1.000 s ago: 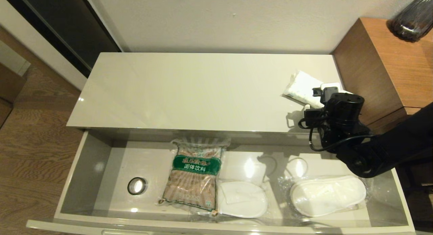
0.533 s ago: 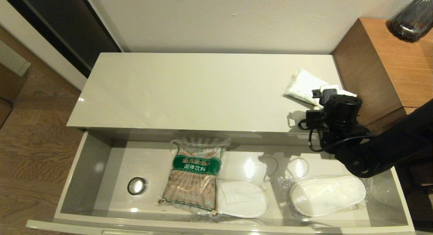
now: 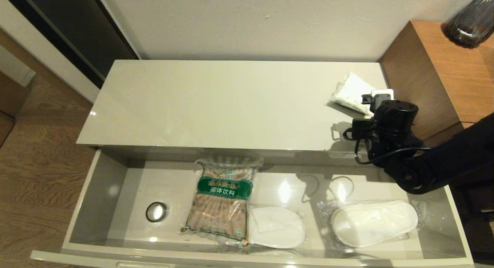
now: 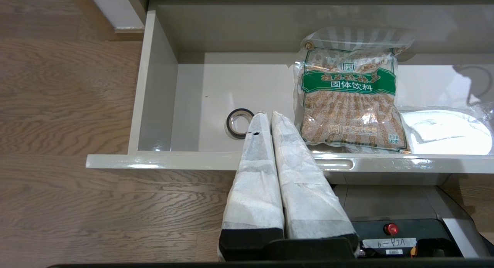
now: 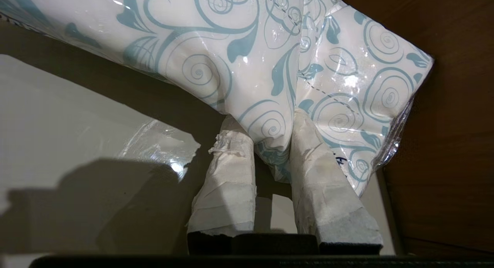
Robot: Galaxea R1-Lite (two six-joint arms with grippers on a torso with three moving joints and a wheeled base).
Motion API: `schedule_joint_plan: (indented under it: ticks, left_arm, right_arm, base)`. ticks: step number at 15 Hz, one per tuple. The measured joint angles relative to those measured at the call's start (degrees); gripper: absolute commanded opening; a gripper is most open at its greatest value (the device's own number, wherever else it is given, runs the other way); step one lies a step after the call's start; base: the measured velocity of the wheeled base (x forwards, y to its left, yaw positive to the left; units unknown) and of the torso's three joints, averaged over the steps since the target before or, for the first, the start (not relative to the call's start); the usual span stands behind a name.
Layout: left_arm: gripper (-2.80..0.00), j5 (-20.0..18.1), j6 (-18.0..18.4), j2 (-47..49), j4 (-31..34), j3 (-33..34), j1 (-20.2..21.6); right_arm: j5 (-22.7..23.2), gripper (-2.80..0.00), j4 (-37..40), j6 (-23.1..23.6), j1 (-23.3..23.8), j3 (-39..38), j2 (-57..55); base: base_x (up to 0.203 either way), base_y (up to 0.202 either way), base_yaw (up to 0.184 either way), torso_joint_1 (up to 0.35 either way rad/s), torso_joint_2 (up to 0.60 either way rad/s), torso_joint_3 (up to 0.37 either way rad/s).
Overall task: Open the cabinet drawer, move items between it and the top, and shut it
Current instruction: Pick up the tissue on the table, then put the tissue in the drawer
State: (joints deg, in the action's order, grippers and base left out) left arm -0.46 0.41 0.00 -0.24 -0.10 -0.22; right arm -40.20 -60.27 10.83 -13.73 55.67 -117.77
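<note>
The cabinet drawer [image 3: 98, 190] stands pulled out below the cream top [image 3: 216, 102]. A white tissue pack [image 3: 349, 91] with blue swirls hangs tilted over the top's right rear end. My right gripper [image 3: 366, 102] is shut on its near corner. In the right wrist view the fingers [image 5: 312, 152] pinch the tissue pack [image 5: 231, 48], and its shadow falls on the top [image 5: 58, 117]. Two bags of white slippers [image 3: 372, 223] [image 3: 276, 226] lie in the drawer's right half. In front of the drawer front [image 4: 173, 161], my left gripper [image 4: 266, 115] is shut and empty.
A brown packet [image 3: 222, 200] with a green band lies mid-drawer, and a black tape roll [image 3: 156, 212] lies to its left. A taller orange-brown wooden cabinet [image 3: 436, 75] stands against the top's right end, carrying a dark glass vase [image 3: 472, 21]. Wooden floor lies to the left.
My right gripper has carried the tissue pack farther back along the top, toward the wall and the wooden cabinet. Everything in the drawer has stayed in place.
</note>
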Motion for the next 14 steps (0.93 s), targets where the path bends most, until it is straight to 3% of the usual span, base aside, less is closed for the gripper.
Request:
schedule_joint_plan:
  ticks: [3, 6, 11, 14]
  left_arm:
    - [-2.80, 0.03, 0.02, 0.00, 0.00, 0.00, 0.06]
    - [-2.80, 0.02, 0.02, 0.00, 0.00, 0.02, 0.06]
    - [-2.80, 0.02, 0.02, 0.00, 0.02, 0.02, 0.04]
    - [-2.80, 0.02, 0.05, 0.00, 0.02, 0.02, 0.04]
  right_arm:
    - [0.10, -2.80, 4.77, -1.57, 0.09, -0.02, 3.25]
    - [2.31, -2.80, 16.83, -7.10, -0.11, 0.65, 9.69]
    - [14.36, -2.80, 45.69, -22.94, -0.49, 3.84, 19.60]
    - [22.35, -2.80, 58.56, -26.17, -0.14, 6.15, 23.89]
  base:
    - [0.000, 0.000, 0.000, 0.000, 0.00, 0.000]
    - [0.000, 0.000, 0.000, 0.000, 0.00, 0.000]
    - [0.000, 0.000, 0.000, 0.000, 0.00, 0.000]
    - [0.000, 0.000, 0.000, 0.000, 0.00, 0.000]
